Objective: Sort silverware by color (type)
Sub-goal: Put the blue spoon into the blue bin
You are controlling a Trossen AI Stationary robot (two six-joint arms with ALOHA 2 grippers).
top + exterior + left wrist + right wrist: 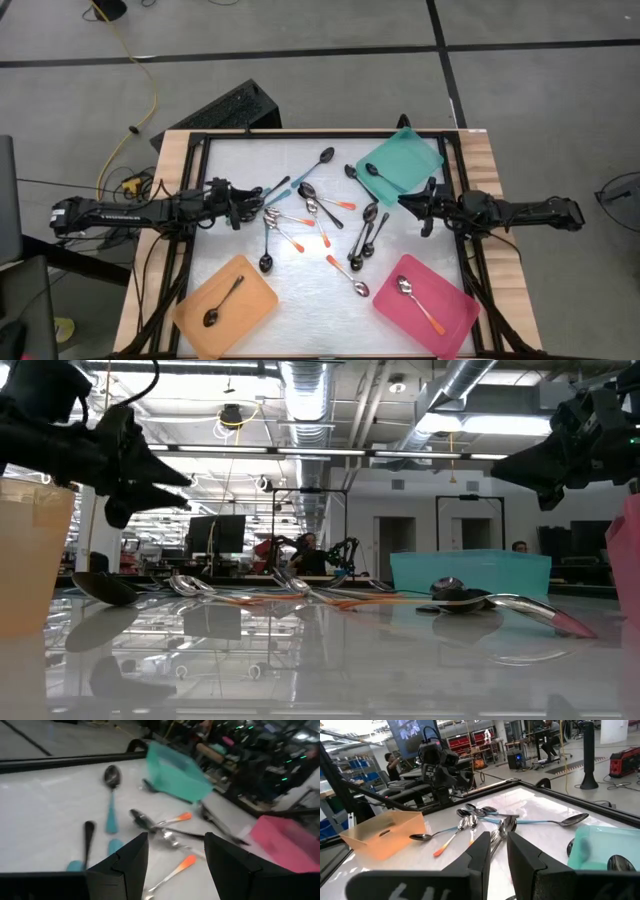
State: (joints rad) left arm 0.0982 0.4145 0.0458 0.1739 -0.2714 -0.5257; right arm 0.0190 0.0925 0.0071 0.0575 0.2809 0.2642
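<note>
The silverware [315, 215] lies scattered on the white tabletop between my two arms: silver spoons, some with orange handles [182, 817], some with teal handles [111, 815], some dark. My left gripper [247, 208] hovers open at the heap's left edge, above the table [176, 850], with nothing between its fingers. My right gripper [415, 212] hovers at the heap's right side, its fingers a narrow gap apart [499, 845] and holding nothing. In the low view both grippers [178, 478] [505, 470] stand well above the spoons.
An orange tray [255, 305] at the near left holds a dark spoon. A pink tray [455, 310] at the near right holds an orange-handled spoon. A teal tray [415, 160] at the far right holds a dark spoon. A black frame [300, 135] borders the tabletop.
</note>
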